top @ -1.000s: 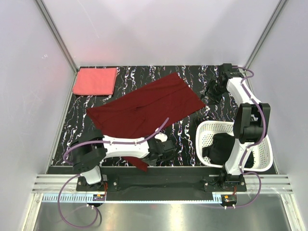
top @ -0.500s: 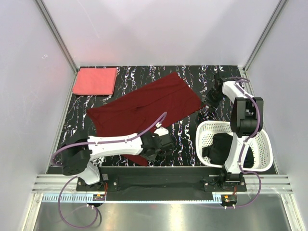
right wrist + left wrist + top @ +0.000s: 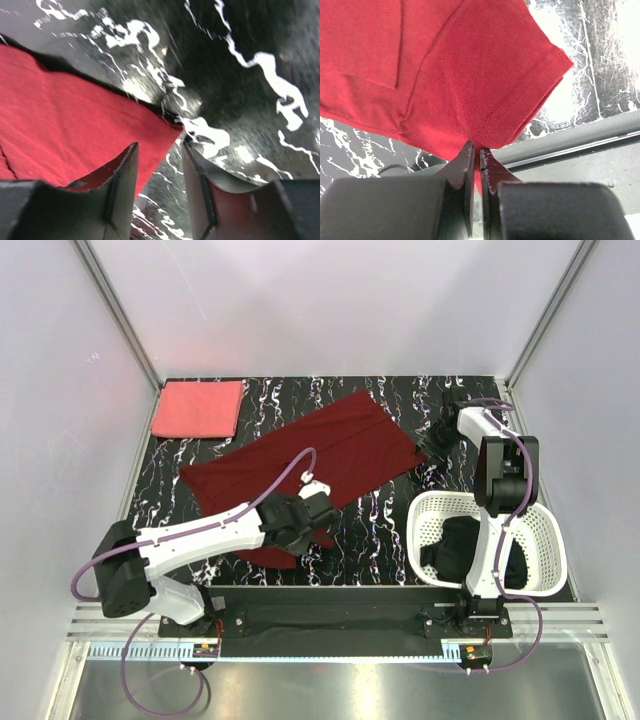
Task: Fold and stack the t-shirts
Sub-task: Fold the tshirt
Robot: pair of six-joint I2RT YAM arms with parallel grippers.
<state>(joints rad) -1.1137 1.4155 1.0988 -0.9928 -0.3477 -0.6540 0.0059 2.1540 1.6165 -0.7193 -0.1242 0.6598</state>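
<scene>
From the overhead camera I see the dark maroon cloth t-shirt (image 3: 300, 460) spread open across the middle of the black white-veined table (image 3: 385, 530). Its long axis runs from the near-left up toward the far-right corner. My left gripper (image 3: 320, 522) sits at the shirt's near end and my right gripper (image 3: 432, 443) at its far-right tip, so each arm has the end nearer to it. A folded coral pink t-shirt (image 3: 198, 408) lies in the far-left corner, well apart. A crumpled black t-shirt (image 3: 460, 545) sits inside the white plastic lattice basket (image 3: 430, 505) by the near-right edge. Plain white walls close the table in on three sides.

On the left wrist camera, the left gripper (image 3: 476, 150) has its jaws pinched together on the stitched hem of a maroon sleeve. The cloth fans away from the fingertips, and the table's near edge is just beyond.

On the right wrist camera, the right gripper (image 3: 159, 147) has its jaws apart, holding nothing. The shirt's pointed corner lies flat on the table, just ahead of the gap, its tip by the right fingertip. I judge that the next move turns on dropping onto that corner and closing on it.
</scene>
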